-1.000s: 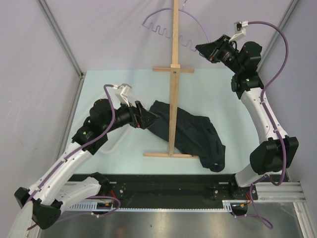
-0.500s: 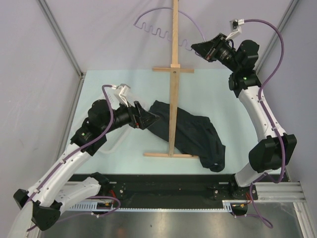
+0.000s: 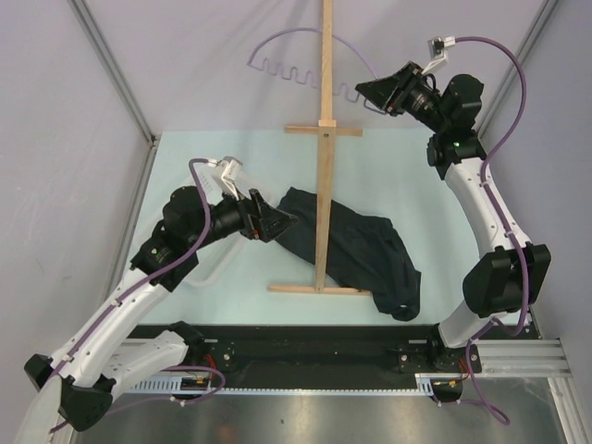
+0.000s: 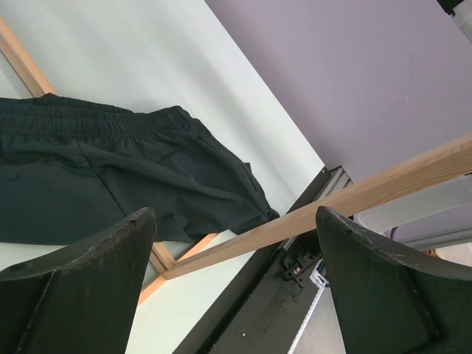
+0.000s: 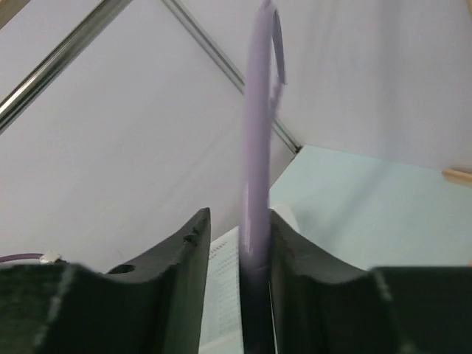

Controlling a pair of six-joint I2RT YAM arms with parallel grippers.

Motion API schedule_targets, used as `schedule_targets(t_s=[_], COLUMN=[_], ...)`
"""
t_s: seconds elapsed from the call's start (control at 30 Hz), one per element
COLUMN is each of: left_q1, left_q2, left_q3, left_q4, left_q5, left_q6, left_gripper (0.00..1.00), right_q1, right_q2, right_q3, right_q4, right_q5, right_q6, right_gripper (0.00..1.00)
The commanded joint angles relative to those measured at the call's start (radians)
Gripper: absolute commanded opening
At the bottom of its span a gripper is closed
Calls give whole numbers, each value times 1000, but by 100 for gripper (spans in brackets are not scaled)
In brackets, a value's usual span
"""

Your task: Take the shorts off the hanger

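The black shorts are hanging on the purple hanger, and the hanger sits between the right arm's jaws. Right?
No: the shorts lie on the table, off the hanger, as the top view shows. The hanger does sit between the right jaws.

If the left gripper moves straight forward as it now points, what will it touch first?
Most likely the light wooden stand's post, just ahead of the left gripper; the crumpled black fabric shorts lie lower, on the table. The gripper is well above them.

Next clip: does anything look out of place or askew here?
The shorts lie crumpled on the table, sprawled across the wooden stand's base. The bare hanger sits tilted between the right hand's fingers. Nothing looks damaged.
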Motion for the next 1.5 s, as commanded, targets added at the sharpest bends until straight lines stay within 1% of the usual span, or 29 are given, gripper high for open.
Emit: schedule_targets(t_s=[0.0, 0.07, 0.1, 0.17, 0.2, 0.23, 0.27, 0.3, 0.33, 0.37, 0.4, 0.43, 0.47, 0.5, 0.53, 0.57, 0.67, 0.73, 0.77, 0.8, 0.83, 0.87, 0.9, 0.97, 1.0, 1.1, 1.13, 1.27, 1.47], left_q1=[-7, -7, -7, -8, -14, -16, -19, -27, -30, -33, -40, -45, -50, -57, -60, -68, -79, -83, -86, -86, -90, -88, -90, -94, -96, -99, -100, -100, -100], left_q2=[-25, -24, -24, -22, -21, -21, -19, -22, -22, -25, -27, -28, -28, -28, -27, -24, -24, -24, -22, -21, -12, -4, 4, 10, 8, -1, -2, -13, -44], left_q3=[3, -8, -14, -26, -33, -40, -45, -49, -62, -69, -86, -95, -105, -121, -128, -135, -155, -168, -174, -181, -183, -181, -177, -174, -175, -169, -166, -157, -166], left_q4=[21, 34, 44, 54, 58, 58, 61, 67, 74, 80, 95, 103, 119, 126, 130, 140, 144, 143, 141, 140, 138, 120, 112, 89, 81, 42, 26, -55, -66], left_q5=[9, 15, 18, 29, 29, 29, 30, 29, 29, 29, 29, 27, 27, 24, 27, 29, 24, 15, 4, 3, 1, -1, -5, -8, -13, -34, -40, -66, -85], left_q6=[10, 2, -6, -12, -18, -18, -21, -23, -26, -27, -33, -37, -41, -44, -47, -52, -52, -49, -50, -49, -49, -50, -49, -50, -50, -41, -35, -12, -12], left_gripper=[95, 95, 95, 95, 95, 95, 95, 95, 95, 95, 95, 94, 95, 95, 94, 94, 94, 94, 94, 94, 94, 94, 93, 92, 92, 92, 92, 92, 92], right_q1=[-28, -31, -36, -43, -49, -63, -68, -74, -83, -86, -88, -89, -89, -89, -89, -89, -83, -56, -36, 23, 58, 105, 184, 263, 320, 383, 412, 469, 493], right_q2=[-16, -25, -39, -57, -71, -100, -119, -140, -195, -223, -258, -327, -372, -408, -442, -517, -635, -679, -697, -696, -690, -679, -651, -612, -564, -484, -431, -296, -89], right_q3=[24, 22, 22, 16, 15, 10, 4, -10, -45, -72, -100, -172, -213, -253, -343, -387, -577, -672, -758, -786, -807, -827, -837, -847, -852, -854, -851, -837, -746], right_q4=[24, -8, -57, -120, -207, -270, -377, -422, -461, -529, -561, -585, -619, -633, -648, -671, -706, -690, -671, -667, -665, -674, -676, -652, -642, -610, -605, -587, -569], right_q5=[-26, -27, -24, -13, -1, 13, 33, 74, 95, 121, 187, 227, 255, 298, 319, 350, 390, 401, 431, 454, 494, 604, 657, 788, 818, 911, 936, 1051, 1097], right_q6=[-1, -13, -36, -56, -68, -97, -114, -130, -156, -167, -177, -179, -176, -171, -168, -159, -141, -122, -107, -107, -111, -112, -116, -113, -109, -105, -99, -110, -156], right_gripper=[56, 69, 73, 77, 82, 83, 84, 86, 88, 91, 93, 98, 100, 100, 100, 100, 100, 100, 100, 100, 100, 100, 100, 100, 100, 100, 100, 100, 100])
